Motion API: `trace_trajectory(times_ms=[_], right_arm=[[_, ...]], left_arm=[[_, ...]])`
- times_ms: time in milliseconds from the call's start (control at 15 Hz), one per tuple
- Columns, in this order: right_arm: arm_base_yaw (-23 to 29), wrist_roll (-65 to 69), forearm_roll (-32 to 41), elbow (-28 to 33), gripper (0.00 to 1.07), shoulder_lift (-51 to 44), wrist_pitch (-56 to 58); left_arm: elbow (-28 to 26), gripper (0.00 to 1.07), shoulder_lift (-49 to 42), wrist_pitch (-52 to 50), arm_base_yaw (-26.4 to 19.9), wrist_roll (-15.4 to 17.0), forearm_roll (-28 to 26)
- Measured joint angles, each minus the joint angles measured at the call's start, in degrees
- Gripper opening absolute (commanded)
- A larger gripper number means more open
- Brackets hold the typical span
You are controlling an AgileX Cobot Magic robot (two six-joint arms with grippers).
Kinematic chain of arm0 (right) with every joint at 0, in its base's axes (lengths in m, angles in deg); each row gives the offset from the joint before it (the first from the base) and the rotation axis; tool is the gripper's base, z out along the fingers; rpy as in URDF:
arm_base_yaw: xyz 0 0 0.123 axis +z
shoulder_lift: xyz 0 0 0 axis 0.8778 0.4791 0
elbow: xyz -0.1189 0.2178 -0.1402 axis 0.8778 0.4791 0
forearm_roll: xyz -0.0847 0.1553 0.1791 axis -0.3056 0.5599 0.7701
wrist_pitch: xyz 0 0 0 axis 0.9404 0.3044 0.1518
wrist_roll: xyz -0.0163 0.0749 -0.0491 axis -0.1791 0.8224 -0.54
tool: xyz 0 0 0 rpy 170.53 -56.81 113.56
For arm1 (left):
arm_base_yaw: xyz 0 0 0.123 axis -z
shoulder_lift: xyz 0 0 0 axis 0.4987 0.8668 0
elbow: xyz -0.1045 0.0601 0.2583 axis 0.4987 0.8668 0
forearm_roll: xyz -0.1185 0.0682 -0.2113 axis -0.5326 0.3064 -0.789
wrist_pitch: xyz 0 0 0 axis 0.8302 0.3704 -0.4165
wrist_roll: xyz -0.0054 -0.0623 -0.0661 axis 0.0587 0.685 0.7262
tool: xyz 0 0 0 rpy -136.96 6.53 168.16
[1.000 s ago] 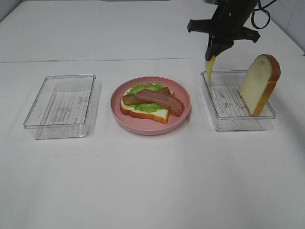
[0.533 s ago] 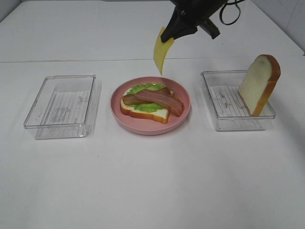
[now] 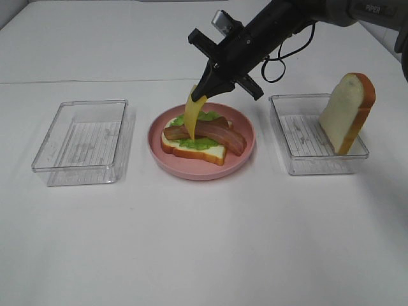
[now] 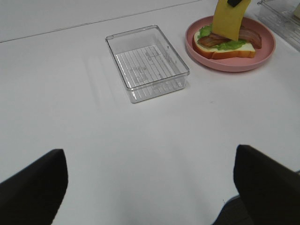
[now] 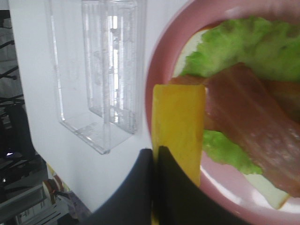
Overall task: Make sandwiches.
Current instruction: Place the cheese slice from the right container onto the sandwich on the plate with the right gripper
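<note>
Yellow cheese (image 3: 193, 116) hangs pinched tight in the right hand (image 3: 203, 91) above the bacon (image 3: 218, 132), centre frame; left hand (image 4: 150, 187) gapes wide.

Robot lab bench, not kitchen: bare white counter (image 3: 191, 255), black cabled robot arm (image 3: 280, 25), plastic toy sandwich layers (image 3: 213, 132) on round pink plate (image 3: 191, 173), clear plastic tray (image 3: 80, 176) to one side, second clear plastic tray (image 3: 319, 165) to other.

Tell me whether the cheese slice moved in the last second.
Yes, the cheese went left, from above the right-hand tray to above the pink plate, held by the right gripper.
</note>
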Motion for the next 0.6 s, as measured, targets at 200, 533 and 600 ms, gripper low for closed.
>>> trace_trajectory(times_ms=[200, 533, 600], right_arm=[[0.00, 4.01, -5.39, 0.00, 0.15, 0.06, 0.11], [0.00, 4.07, -7.56, -0.69, 0.71, 0.06, 0.74], [0.00, 4.07, -8.82, -1.60, 0.71, -0.06, 0.74]], left_arm=[[0.00, 0.90, 0.00, 0.00, 0.00, 0.00, 0.00], [0.00, 0.90, 0.00, 0.00, 0.00, 0.00, 0.00], [0.00, 0.90, 0.00, 0.00, 0.00, 0.00, 0.00]])
